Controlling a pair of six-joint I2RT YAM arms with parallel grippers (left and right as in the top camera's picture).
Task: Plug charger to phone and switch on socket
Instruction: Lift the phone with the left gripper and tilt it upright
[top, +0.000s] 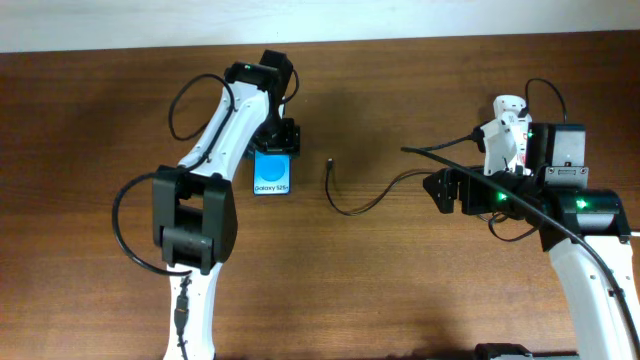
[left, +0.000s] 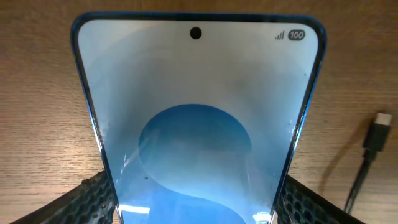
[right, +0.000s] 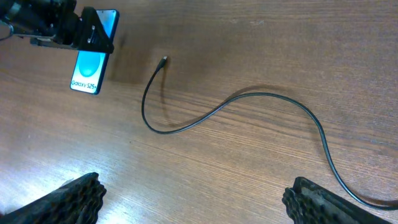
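The phone (top: 272, 176) is held just above the wooden table with its blue screen up. It fills the left wrist view (left: 196, 124) and shows in the right wrist view (right: 92, 62). My left gripper (top: 277, 142) is at its far end, with a finger pad against each long side (left: 198, 208). The charger is a thin black cable (top: 362, 205) lying in a curve, with its plug (top: 330, 165) free on the table just right of the phone (left: 379, 127) (right: 163, 60). My right gripper (top: 443, 190) is open and empty above bare table (right: 193, 199). The white socket (top: 503, 128) is partly hidden by the right arm.
Thick black robot cables (top: 520, 200) run over the right arm. The table's far edge (top: 400, 38) meets a pale wall. The left arm (top: 200, 180) reaches diagonally from the front left.
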